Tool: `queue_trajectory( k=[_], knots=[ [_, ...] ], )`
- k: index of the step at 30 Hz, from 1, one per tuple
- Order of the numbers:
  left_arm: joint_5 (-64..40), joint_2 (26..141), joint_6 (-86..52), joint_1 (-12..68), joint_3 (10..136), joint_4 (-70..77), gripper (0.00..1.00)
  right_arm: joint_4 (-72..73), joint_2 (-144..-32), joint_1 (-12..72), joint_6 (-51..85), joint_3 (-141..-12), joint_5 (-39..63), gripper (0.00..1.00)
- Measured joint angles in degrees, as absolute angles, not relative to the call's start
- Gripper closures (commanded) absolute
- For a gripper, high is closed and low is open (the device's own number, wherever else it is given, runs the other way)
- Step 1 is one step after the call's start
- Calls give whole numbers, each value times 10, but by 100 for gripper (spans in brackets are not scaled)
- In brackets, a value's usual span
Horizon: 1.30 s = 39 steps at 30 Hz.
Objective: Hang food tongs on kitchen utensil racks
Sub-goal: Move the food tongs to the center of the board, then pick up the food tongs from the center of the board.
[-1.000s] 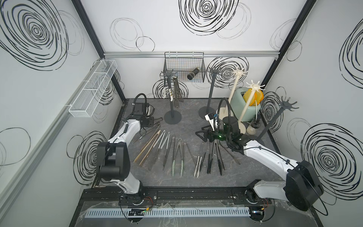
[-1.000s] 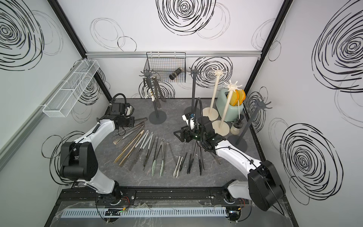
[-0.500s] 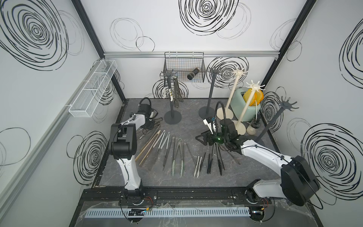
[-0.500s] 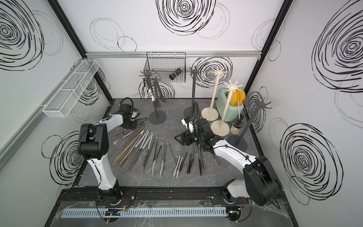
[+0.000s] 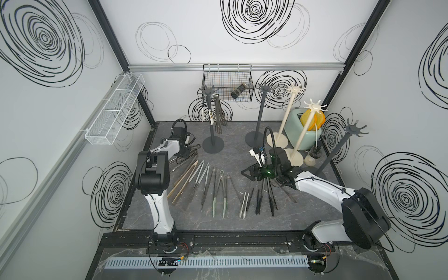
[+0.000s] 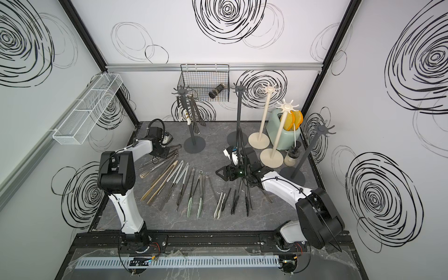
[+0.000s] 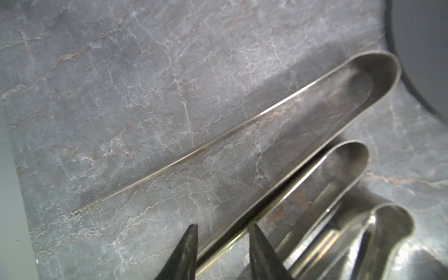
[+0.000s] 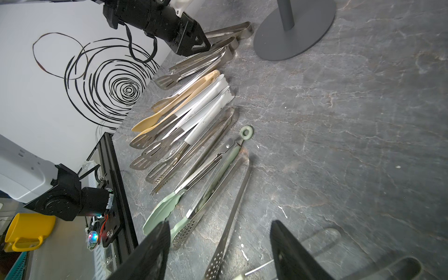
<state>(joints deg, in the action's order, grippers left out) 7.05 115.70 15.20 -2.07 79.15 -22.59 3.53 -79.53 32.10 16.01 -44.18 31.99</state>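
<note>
Several food tongs (image 5: 206,184) lie in a row on the grey table (image 5: 232,150), and more steel tongs (image 5: 191,151) lie at the back left. My left gripper (image 5: 188,154) (image 7: 223,229) is low over those, open, its fingertips (image 7: 191,232) either side of the adjacent arms of two steel tongs. My right gripper (image 5: 244,172) (image 8: 219,224) hovers open over the row's right part, with a perforated steel tong (image 8: 232,213) below it. Dark grey kitchen utensil racks (image 5: 208,92) (image 5: 264,88) (image 5: 354,127) and cream ones (image 5: 296,88) (image 5: 314,106) stand at the back. Tongs (image 5: 218,114) hang on the left dark rack.
A black wire basket (image 5: 228,82) hangs on the back wall and a white mesh tray (image 5: 114,111) on the left wall. A mint container (image 5: 298,131) with orange pieces and a small bottle (image 5: 312,155) stand at the back right. The left rack's disc base (image 5: 213,148) is close to my left gripper.
My left arm's elbow has swung up and forward while its gripper stayed at the back-left steel tongs and its jaws narrowed. My right gripper has dropped slightly and narrowed a little.
</note>
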Motion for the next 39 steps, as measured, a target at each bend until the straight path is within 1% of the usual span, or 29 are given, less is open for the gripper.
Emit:
queue_trajectory(
  k=[9,20,28,33,39],
  knots=[
    [78,1168,157,-21,806,-223,61,35,-798,317,158,-442,320,32],
    [86,1208,166,-35,857,-209,62,35,-817,313,156,-442,319,33],
    [86,1202,170,-34,864,-221,60,32,-822,313,154,-442,319,33],
    [80,1197,170,-44,917,-236,56,30,-822,313,152,-442,320,33],
    [69,1209,174,-70,987,-243,55,30,-830,313,151,-442,320,33]
  ],
)
